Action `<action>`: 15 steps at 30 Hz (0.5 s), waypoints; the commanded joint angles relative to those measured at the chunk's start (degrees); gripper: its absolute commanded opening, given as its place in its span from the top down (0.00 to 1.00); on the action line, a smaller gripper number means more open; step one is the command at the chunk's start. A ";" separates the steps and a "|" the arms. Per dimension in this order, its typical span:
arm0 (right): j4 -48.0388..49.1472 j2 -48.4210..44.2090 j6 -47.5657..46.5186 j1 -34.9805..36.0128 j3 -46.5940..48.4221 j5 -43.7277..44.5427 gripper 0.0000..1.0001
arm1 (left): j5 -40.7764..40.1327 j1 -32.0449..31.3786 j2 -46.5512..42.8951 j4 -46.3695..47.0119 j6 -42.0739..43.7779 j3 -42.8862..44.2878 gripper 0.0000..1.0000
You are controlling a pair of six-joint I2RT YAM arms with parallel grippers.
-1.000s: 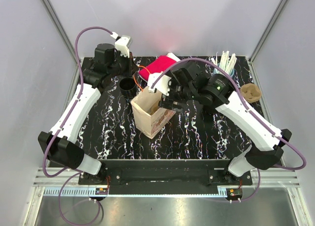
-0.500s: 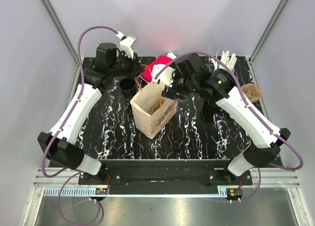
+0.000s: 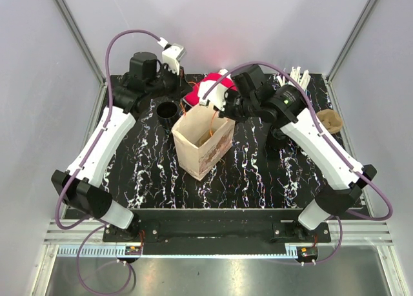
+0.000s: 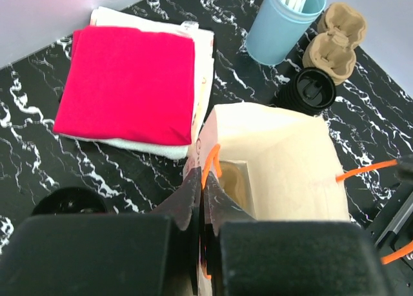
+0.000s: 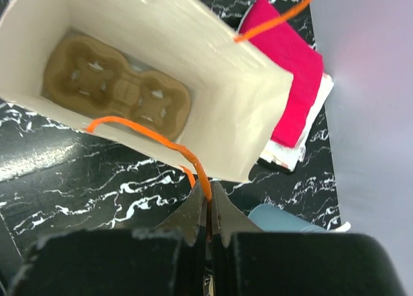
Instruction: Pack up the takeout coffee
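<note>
Since a second ago your right arm has shifted slightly back to the paper bag's rear right corner, and its jaws, wide then, are now closed. The bag stands upright and open-mouthed mid-table, with a cardboard cup carrier lying flat on its floor.

The right gripper is pinched shut on the orange handle, which arcs over the bag's rim into the fingertips; the exact pinch point is hidden between them. The left gripper, just behind the bag's rear left corner, is also closed. The second orange handle loops up between its fingers, though the gripper body covers how far it runs.

Behind the bag lies a red napkin on a white stack whose edges alone show. Beyond the bag's right side sit a black-lidded cup, a blue cup of white sticks cut off by the frame's top, and a spare carrier. From above, the right arm covers most of the lidded cup. A dark open cup stands left of the bag's rear corner; in the left wrist view the gripper body hides half of it.
</note>
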 commanded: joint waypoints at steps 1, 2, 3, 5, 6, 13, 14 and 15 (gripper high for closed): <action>-3.52 0.06 -1.47 -0.10 7.48 -4.93 1.00 | -1.71 -2.03 0.27 -1.12 2.47 6.52 1.00; -3.88 0.06 -0.95 -0.10 10.28 -5.89 1.00 | -1.97 -2.30 0.35 -1.65 2.57 8.62 1.00; -4.41 -0.03 -0.16 -0.10 11.78 -6.34 1.00 | -2.50 -2.56 0.62 -2.09 2.57 9.69 1.00; -5.90 -0.03 0.55 -0.10 15.90 -7.82 1.00 | -2.59 -3.36 0.62 -3.23 2.57 11.97 1.00; -6.43 -0.12 0.90 -0.10 16.97 -8.01 1.00 | -2.68 -3.62 0.62 -3.41 2.57 12.50 1.00; -6.61 -2.40 0.99 -0.10 10.00 -8.27 1.00 | -1.63 -4.67 -0.61 -4.29 2.22 10.59 1.00; -6.09 -3.19 0.99 -0.01 7.00 -8.97 1.00 | -1.54 -5.02 -0.79 -4.20 2.30 8.84 1.00; -5.56 -4.76 1.08 -0.10 3.92 -9.32 1.00 | -1.97 -5.99 -1.05 -3.94 2.39 5.60 1.00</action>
